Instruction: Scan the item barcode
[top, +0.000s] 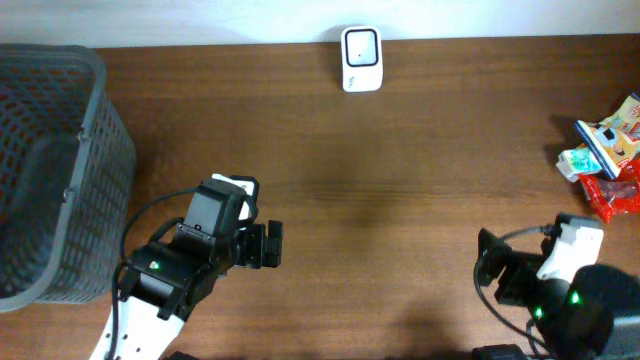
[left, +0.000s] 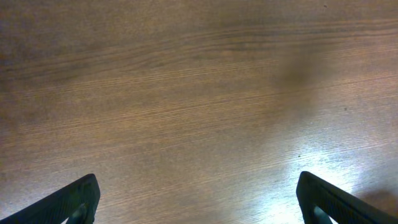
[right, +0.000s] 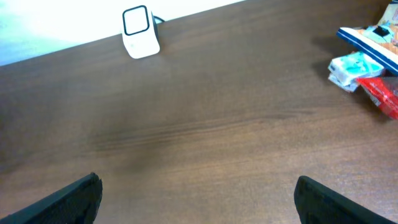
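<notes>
Scanner (top: 360, 59) stands with snack packets (top: 608, 155) well to its right. Left gripper (top: 270, 245) and right gripper (top: 488, 268) gape empty, far from it.

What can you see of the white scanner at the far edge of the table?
The scanner is a small white unit with rounded corners that looks like plastic. Its face carries a dark-outlined, rounded-square window. It stands on its base near the far edge of the wooden table, face toward the arms. In the right wrist view a dark cable seems to leave behind it. It touches only the table. No item is at it.
</notes>
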